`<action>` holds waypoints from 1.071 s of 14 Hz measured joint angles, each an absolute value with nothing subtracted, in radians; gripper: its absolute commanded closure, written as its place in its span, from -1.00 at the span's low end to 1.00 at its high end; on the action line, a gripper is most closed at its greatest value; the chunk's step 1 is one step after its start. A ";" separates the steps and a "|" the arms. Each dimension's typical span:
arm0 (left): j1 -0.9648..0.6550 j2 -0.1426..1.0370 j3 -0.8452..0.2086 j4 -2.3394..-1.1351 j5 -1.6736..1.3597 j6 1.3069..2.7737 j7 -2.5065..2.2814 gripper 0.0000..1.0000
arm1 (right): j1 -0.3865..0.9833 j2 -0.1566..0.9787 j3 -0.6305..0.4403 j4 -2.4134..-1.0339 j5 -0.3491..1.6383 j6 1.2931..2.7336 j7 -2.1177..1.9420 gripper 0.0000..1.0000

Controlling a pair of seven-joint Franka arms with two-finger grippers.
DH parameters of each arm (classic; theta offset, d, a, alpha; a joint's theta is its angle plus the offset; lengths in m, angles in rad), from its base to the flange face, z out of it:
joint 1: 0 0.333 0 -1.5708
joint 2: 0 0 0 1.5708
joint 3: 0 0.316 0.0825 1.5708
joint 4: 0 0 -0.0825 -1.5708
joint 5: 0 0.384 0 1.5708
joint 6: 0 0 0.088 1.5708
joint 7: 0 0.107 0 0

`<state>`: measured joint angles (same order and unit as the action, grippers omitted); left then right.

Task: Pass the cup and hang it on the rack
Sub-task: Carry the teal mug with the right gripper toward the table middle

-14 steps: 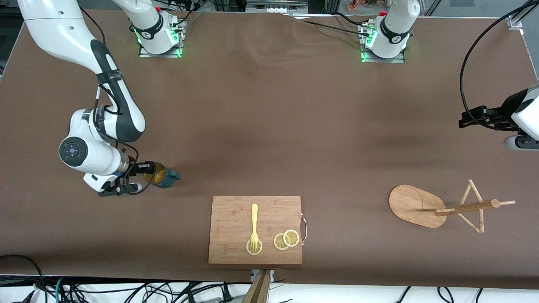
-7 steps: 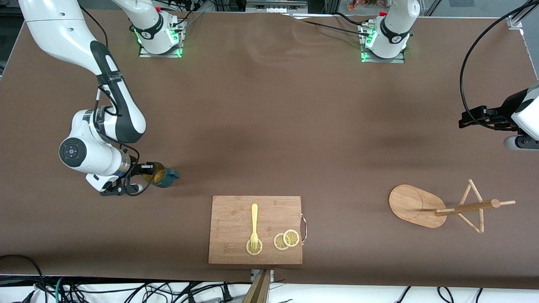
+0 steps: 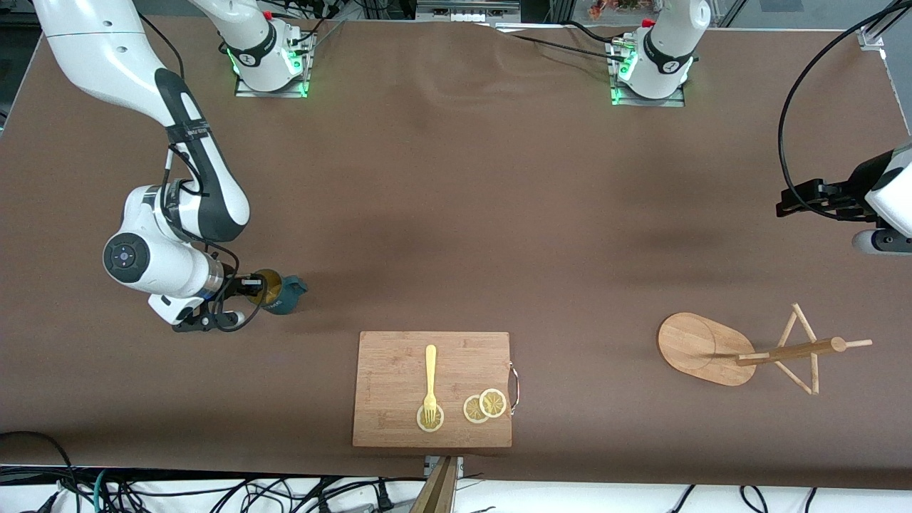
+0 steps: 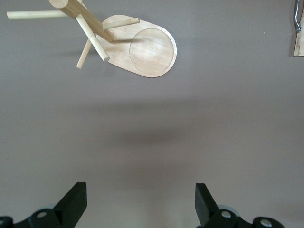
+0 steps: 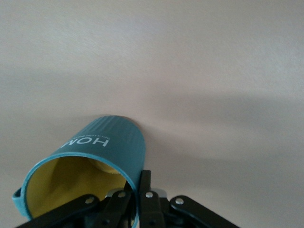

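Clamping my right pincer on the cup rim, now tilted; left pincer waits, fingers apart.

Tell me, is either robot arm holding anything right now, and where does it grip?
The right end effector is shut on the cup, pinching its rim wall. The left end effector, open, holds nothing.

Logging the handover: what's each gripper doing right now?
Left gripper: open, empty, over bare table.
Right gripper: shut on the cup rim.
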<state>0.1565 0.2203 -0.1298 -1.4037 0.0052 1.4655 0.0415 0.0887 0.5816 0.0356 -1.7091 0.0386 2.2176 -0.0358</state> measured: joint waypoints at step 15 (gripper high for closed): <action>0.151 0.220 -0.129 -1.404 0.005 1.466 0.041 -1.00 | 0.560 0.680 0.048 -1.315 0.133 1.934 0.806 1.00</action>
<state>0.1510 0.2203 -0.1290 -1.4037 0.0052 1.4655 0.0415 0.5602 0.6798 0.0484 -1.3148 0.1333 1.9341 0.8063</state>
